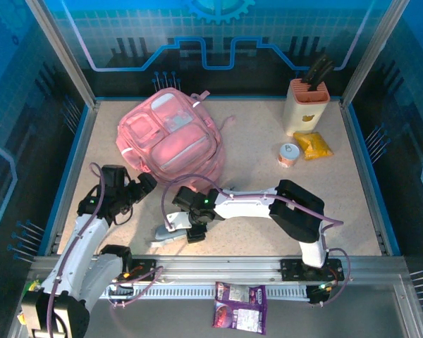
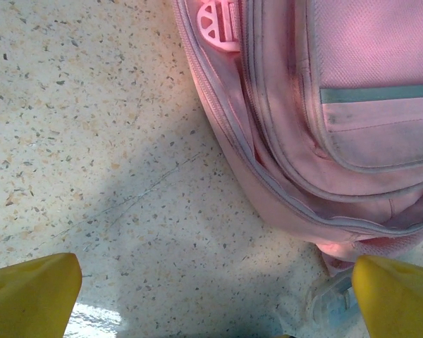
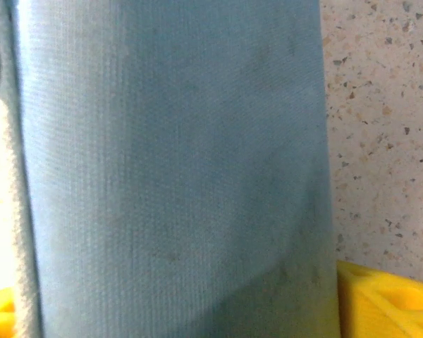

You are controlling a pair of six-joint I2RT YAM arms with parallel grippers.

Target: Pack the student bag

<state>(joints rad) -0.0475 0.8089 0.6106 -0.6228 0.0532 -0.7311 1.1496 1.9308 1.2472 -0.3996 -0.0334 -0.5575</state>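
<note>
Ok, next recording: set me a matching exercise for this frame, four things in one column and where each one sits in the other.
Things
1. student bag
2. pencil case
3. knife block
4. purple packet

Places
A. far right corner of the table
B. off the table, in front of its near edge
C. far part of the table, left of centre
D. near part of the table, left of centre

Pairs: 1-C, 2-D, 3-A, 4-B
</note>
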